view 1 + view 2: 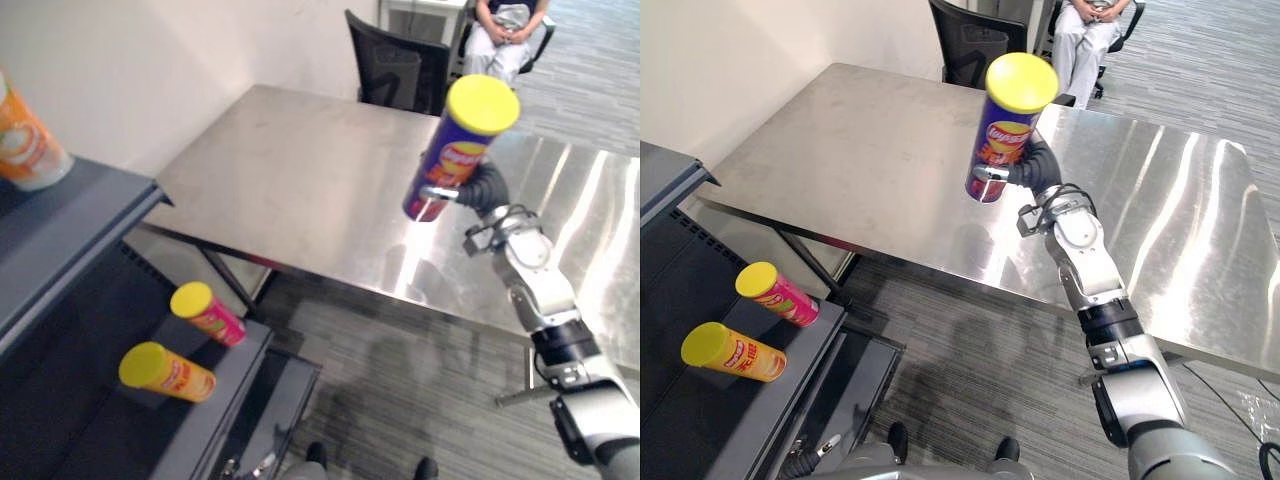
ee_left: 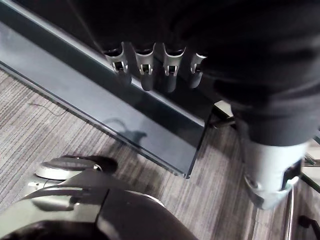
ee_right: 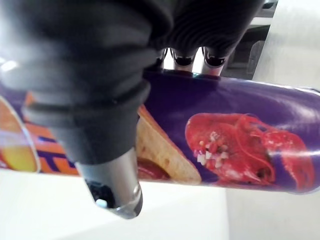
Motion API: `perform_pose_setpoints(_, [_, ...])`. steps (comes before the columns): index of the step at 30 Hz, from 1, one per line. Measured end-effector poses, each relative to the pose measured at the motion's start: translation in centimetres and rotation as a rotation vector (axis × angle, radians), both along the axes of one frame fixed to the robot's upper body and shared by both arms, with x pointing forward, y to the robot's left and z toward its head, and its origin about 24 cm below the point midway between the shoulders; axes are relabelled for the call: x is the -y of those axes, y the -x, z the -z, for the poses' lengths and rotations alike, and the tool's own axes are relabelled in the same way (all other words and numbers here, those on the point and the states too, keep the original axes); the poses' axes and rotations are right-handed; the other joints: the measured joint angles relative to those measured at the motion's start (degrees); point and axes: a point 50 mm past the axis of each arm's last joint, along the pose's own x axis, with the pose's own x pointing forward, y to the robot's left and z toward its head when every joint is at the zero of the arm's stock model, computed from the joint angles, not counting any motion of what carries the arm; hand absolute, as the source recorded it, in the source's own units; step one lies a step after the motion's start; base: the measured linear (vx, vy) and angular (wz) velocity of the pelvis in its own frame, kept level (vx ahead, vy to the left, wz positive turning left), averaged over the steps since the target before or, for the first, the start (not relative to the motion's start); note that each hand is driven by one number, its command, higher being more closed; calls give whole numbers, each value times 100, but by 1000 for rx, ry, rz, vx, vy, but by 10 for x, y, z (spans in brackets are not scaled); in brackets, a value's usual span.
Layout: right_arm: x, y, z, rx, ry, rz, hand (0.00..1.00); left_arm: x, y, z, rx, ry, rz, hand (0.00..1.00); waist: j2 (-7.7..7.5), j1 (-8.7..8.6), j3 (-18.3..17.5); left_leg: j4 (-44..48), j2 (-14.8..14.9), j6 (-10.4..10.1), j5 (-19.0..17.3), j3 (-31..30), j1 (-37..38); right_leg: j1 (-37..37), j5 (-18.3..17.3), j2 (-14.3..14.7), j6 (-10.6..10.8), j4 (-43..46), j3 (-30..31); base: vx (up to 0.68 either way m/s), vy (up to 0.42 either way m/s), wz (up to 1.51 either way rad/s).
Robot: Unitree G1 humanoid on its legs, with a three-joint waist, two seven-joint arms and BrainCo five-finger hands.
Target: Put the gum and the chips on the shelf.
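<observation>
Right hand [image 1: 1033, 168] curled round the purple chips can [image 1: 1005, 130], held above the steel bench [image 1: 860, 150] (yellow lid up, slightly tilted). Shelf [image 1: 215, 415] lower tier: orange can [image 1: 170, 372], pink can [image 1: 210, 315], both lying down. Left hand [image 2: 150, 65] relaxed, empty.

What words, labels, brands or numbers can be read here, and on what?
No text reads clearly.
Purple cylindrical chips can with a yellow lid, in the right hand: red-and-yellow logo, lettering too blurred to read.
Pink can with a yellow lid, on the dark grey shelf: print too small to read.
Orange can with a yellow lid beside it: print too small.
Orange-and-white container on the upper shelf board: print blurred.
</observation>
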Motion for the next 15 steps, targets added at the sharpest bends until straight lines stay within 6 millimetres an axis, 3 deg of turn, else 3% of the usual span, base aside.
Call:
perform_pose_setpoints(7, [17, 23, 13, -4, -84, 25, 100, -3, 12, 1, -24, -7, -20, 0, -49, -209, -224, -5, 24, -13, -10, 111, 4, -90, 7, 15, 11, 5, 124, -13, -1, -8])
perform_pose_setpoints(15, [31, 42, 26, -21, -102, 52, 100, -4, 15, 1, -34, -27, -41, 0, -78, -271, -413, 2, 48, -19, -25, 227, 4, -178, 16, 27, 26, 47, 249, -3, 0, -7])
